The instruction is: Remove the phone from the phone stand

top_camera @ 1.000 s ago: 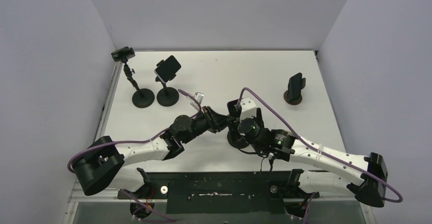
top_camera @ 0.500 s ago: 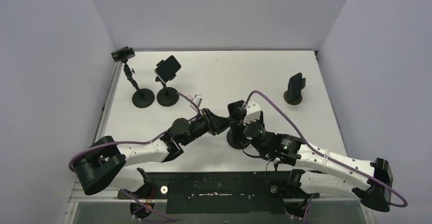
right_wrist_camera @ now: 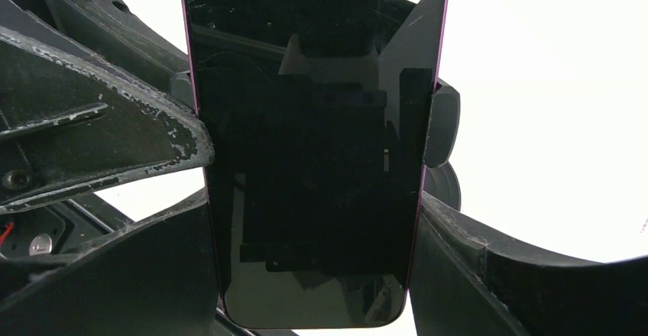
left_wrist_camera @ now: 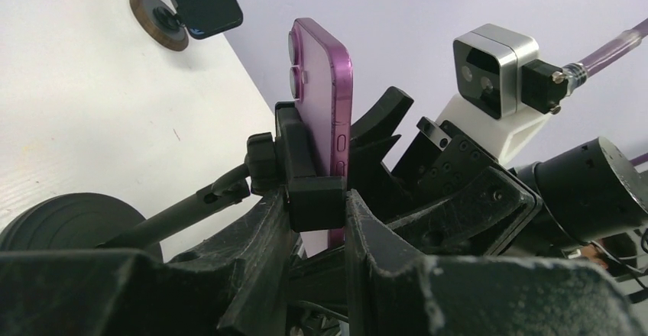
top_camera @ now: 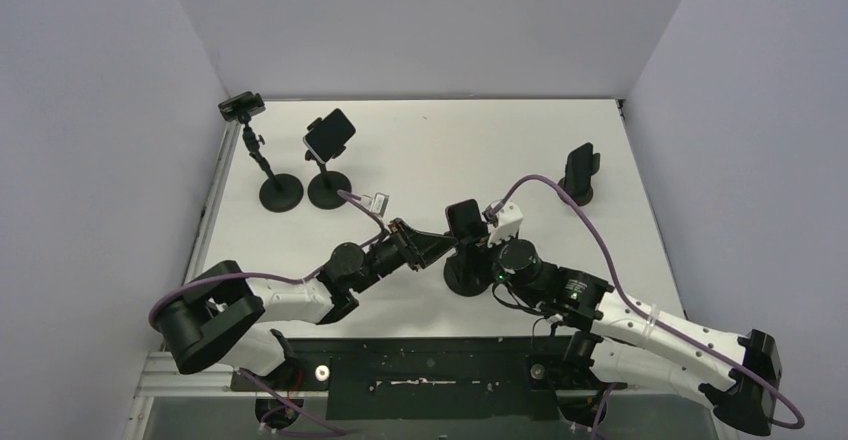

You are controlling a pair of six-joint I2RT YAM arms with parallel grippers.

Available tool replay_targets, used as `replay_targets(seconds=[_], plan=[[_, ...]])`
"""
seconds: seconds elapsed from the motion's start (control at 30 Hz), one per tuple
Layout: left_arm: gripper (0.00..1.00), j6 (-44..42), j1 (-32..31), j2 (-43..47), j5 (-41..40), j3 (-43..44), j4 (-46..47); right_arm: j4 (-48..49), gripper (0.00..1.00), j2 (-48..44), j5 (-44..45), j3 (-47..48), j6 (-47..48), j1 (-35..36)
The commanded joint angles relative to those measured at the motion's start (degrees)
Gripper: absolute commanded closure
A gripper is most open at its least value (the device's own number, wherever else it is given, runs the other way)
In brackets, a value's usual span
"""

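Observation:
A purple phone (left_wrist_camera: 321, 99) with a dark screen (right_wrist_camera: 313, 160) stands upright in the black clamp (left_wrist_camera: 304, 168) of the phone stand, whose round base (top_camera: 462, 278) sits mid-table. My left gripper (left_wrist_camera: 315, 202) is shut on the clamp's side jaw from the left, beside the phone. From the near right my right gripper (right_wrist_camera: 315, 225) spans the phone's lower half. Its fingers (right_wrist_camera: 474, 275) press against both long edges of the phone. In the top view the two grippers (top_camera: 445, 248) meet at the stand, with the phone (top_camera: 462, 220) rising above them.
Two more stands are at the back left, one carrying a phone (top_camera: 329, 133), the other topped by a small black head (top_camera: 243, 107). A further phone on a wooden-based stand (top_camera: 578, 172) is at the back right. Purple cables loop over both arms.
My right wrist has turned a little and its jaws have stayed on the phone's edges. The left arm has shifted slightly left, still holding the clamp.

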State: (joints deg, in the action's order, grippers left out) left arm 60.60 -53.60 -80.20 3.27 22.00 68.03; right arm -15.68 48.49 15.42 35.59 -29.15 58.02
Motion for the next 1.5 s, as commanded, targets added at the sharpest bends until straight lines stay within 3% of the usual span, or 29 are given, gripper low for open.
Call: replay_targets(seconds=[0.0, 1.13, 1.47], plan=[[1.0, 2.91, 2.18, -1.09, -2.68, -2.44, 9.95, -4.22, 1.0, -2.79, 4.79, -2.24, -4.08, -2.74], [1.0, 3.3, 2.71, -7.05, -0.41, -3.72, 16.41, 4.7, 1.0, -11.15, -7.77, -5.18, -1.74, -2.74], [1.0, 1.43, 2.62, -7.6, 1.24, -2.06, 13.3, 7.0, 1.0, -11.59, -11.33, -4.35, -1.34, -2.71]])
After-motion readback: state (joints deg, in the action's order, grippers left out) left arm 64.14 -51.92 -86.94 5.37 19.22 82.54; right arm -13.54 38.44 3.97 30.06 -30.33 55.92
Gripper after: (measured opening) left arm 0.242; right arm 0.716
